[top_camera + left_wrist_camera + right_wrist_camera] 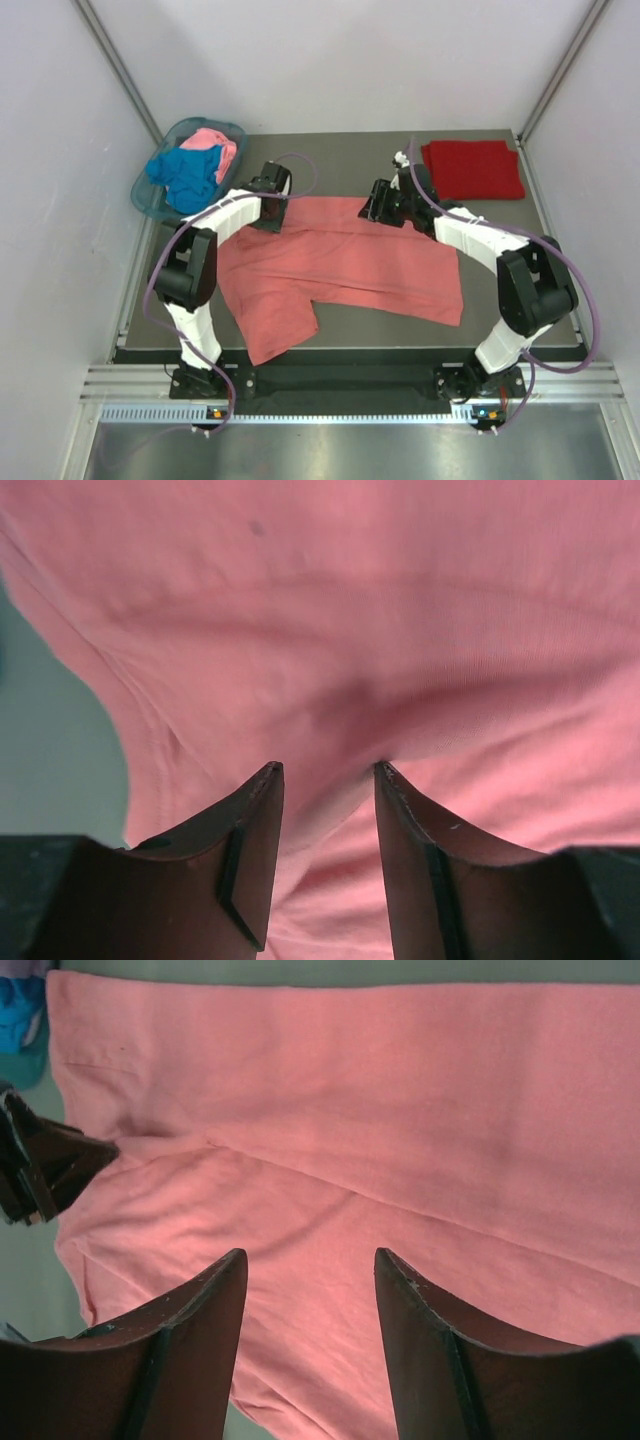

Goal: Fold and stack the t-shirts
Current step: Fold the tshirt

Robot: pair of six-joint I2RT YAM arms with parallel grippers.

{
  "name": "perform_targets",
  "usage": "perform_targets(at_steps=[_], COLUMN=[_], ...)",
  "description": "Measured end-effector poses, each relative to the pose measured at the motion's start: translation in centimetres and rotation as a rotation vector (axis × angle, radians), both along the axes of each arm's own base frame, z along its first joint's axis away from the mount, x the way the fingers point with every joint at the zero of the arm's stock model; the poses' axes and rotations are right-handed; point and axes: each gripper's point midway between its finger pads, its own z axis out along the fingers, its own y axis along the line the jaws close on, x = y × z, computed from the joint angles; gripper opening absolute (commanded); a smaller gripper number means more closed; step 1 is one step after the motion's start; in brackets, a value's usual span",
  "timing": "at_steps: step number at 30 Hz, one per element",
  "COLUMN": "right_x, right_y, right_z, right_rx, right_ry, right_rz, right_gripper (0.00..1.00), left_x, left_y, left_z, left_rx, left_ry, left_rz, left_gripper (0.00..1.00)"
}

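Where the salmon shirt (350,260) lies spread across the middle of the table (340,160), both arms are over its far edge.

Left gripper (330,772): jaws well apart, tips close over the cloth near the far-left corner. A low ridge of fabric sits between them, but nothing is clamped. Contact cannot be confirmed.

Right gripper (310,1255): jaws moderately apart, poised above flat cloth further right along the same edge, holding nothing.

Dark red shirt (472,168): folded, at the far-right corner.

Blue shirt (185,178) and pink shirt (215,145): bunched in the basket (138,188) at the far left.

Assessment: the salmon shirt is judged light, limp and not slippery. It will sag and crease wherever unsupported, and one sleeve lies skewed toward the near left. The recommended hold is a pinch on the far edge at two points well apart, taking both layers, so the cloth lifts evenly for the fold.
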Motion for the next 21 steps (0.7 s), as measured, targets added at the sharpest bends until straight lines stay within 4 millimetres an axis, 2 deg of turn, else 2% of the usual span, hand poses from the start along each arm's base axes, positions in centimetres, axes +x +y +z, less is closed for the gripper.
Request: perform_targets(at_steps=[6, 11, 14, 17, 21], right_x=[-0.3, -1.5, -3.0, -4.3, -4.6], right_y=[1.5, 4.9, 7.6, 9.7, 10.5], right_z=[-0.1, -1.0, -2.4, -3.1, -2.8], right_rx=[0.027, 0.048, 0.04, 0.041, 0.059], right_ry=[-0.037, -0.047, -0.026, -0.011, -0.012], right_rz=[0.038, 0.124, 0.192, 0.235, 0.233], right_gripper=[0.54, 0.51, 0.48, 0.47, 0.47], left_x=[2.8, 3.9, 4.1, 3.9, 3.3], left_y=[-0.3, -0.4, -0.2, 0.1, -1.6], left_z=[0.8, 0.7, 0.3, 0.5, 1.8], left_rx=[0.019, 0.02, 0.023, 0.021, -0.072], left_ry=[-0.051, -0.057, -0.049, -0.031, -0.031], left_rz=[0.015, 0.019, 0.028, 0.032, -0.056], left_gripper=[0.46, 0.46, 0.45, 0.45, 0.47])
